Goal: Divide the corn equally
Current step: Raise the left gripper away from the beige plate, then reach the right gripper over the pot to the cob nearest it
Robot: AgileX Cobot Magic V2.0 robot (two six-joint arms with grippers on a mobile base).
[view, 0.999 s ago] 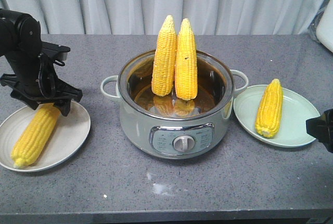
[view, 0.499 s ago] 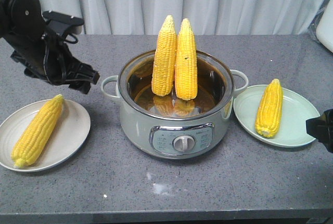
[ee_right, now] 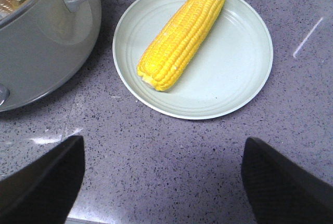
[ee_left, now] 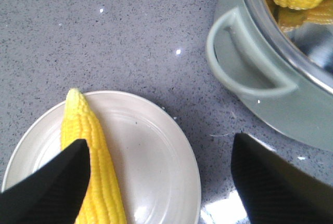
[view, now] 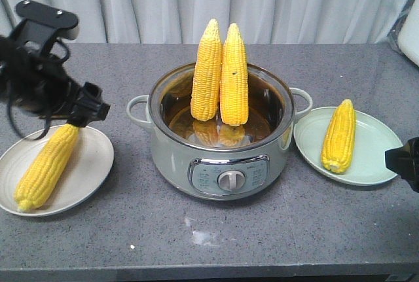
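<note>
Lifting off the left plate (view: 91,164) over the last second, my left gripper (ee_left: 158,151) first swung toward the pot (view: 222,158) and is now hanging just above the far tip of the left cob (view: 44,167). Nothing else has shifted. Its fingers are spread wide and holding nothing; the wrist view is showing plate and table (view: 131,229) between them.

That cob is lying flat along the left plate, tip pointing far, so it is not going to roll. The right cob (view: 339,135) is lying the same way on the right plate (view: 376,144). My right gripper (ee_right: 161,151) is waiting near that plate, also wide open and empty, keeping clear of the pot.

Two cobs (view: 207,72) are standing upright in the pot, side by side and touching, leaning on its far wall with their tips well above the rim. That is giving me room to grasp them from above.

I am judging the job half done: one cob per plate, two left to share out. My left gripper is drawing back to the left, away from the pair, and pulling one out may be tipping its neighbour.
</note>
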